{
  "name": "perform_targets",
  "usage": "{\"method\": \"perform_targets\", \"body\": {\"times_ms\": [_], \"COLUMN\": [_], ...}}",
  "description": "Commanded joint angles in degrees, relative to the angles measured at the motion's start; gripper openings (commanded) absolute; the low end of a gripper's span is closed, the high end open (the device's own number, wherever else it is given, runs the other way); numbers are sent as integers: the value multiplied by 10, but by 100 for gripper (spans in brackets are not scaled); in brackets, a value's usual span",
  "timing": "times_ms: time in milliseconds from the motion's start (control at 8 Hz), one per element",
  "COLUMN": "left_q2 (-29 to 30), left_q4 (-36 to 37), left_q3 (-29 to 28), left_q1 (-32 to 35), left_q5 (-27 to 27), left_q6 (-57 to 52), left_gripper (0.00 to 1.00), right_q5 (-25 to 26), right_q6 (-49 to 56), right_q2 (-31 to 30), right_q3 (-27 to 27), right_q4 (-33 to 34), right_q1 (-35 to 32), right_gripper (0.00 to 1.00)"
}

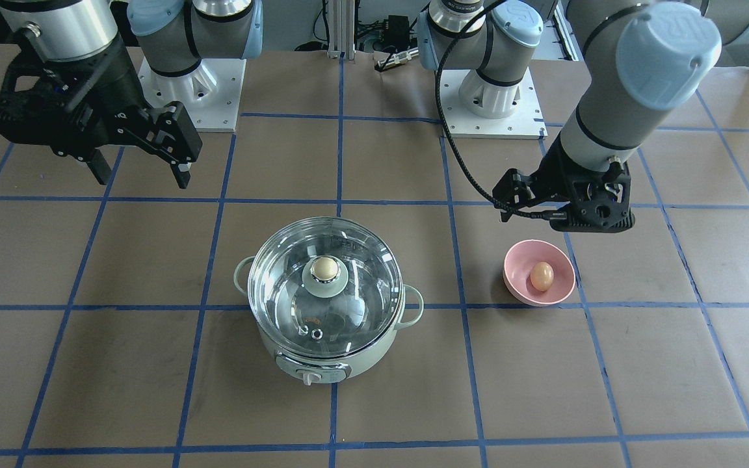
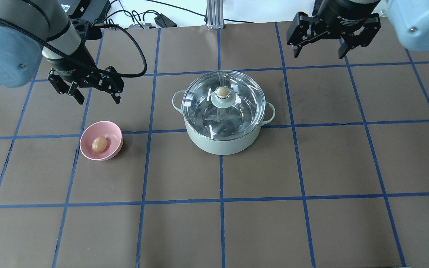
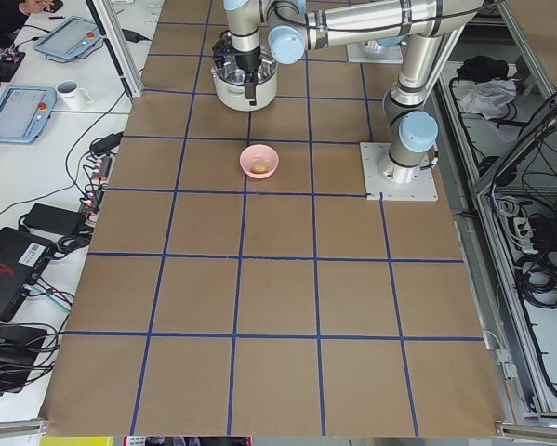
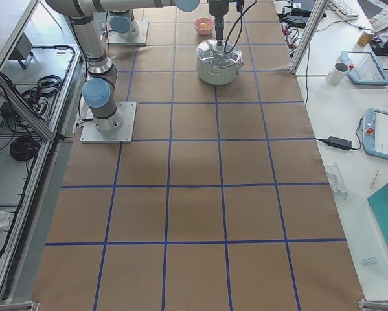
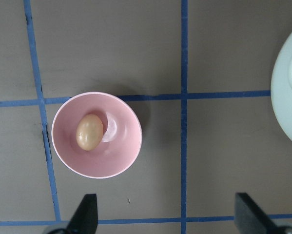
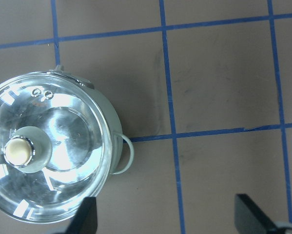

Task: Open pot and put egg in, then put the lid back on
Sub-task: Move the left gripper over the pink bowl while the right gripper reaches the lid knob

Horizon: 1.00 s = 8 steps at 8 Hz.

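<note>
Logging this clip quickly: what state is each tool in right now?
Left tool: open, holding nothing.
Right tool: open, holding nothing.

1. Brown table (image 2: 333, 160) marked into squares by blue tape lines (image 2: 259, 198).
2. White side bench (image 3: 27, 172) carries a mug (image 3: 71, 91) and two tablets (image 3: 16, 111).
3. Black cables (image 3: 538, 279) lie coiled beside the table.

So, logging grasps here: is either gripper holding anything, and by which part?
Nothing is held. Left gripper and right gripper are open, empty; the egg lies in the pink bowl, the lid on the pot.
</note>
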<state>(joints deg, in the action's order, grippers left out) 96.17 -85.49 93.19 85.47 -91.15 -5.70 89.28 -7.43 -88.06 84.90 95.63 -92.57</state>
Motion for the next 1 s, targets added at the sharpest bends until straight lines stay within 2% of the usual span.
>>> {"method": "perform_targets", "body": {"times_ms": [0, 250, 375, 625, 875], "left_q2": [66, 97, 101, 101, 104], "left_q4": [61, 64, 65, 108, 114], "left_q3": [24, 30, 37, 81, 89], "left_q1": [-8, -16, -23, -63, -65], "left_q5": [-3, -10, -10, -10, -10], "left_q6": [-8, -11, -15, -28, -30], "left_gripper": [100, 100, 100, 100, 100], "right_q5": [5, 6, 29, 28, 34], "right_q6": [-158, -252, -270, -303, -305], "right_q2": [57, 115, 145, 183, 201], "right_q3": [-5, -5, -5, -4, -5], "right_q4": [77, 127, 156, 184, 194], "right_q1": [-91, -153, -173, -184, -189], "right_gripper": [100, 100, 100, 100, 100]}}
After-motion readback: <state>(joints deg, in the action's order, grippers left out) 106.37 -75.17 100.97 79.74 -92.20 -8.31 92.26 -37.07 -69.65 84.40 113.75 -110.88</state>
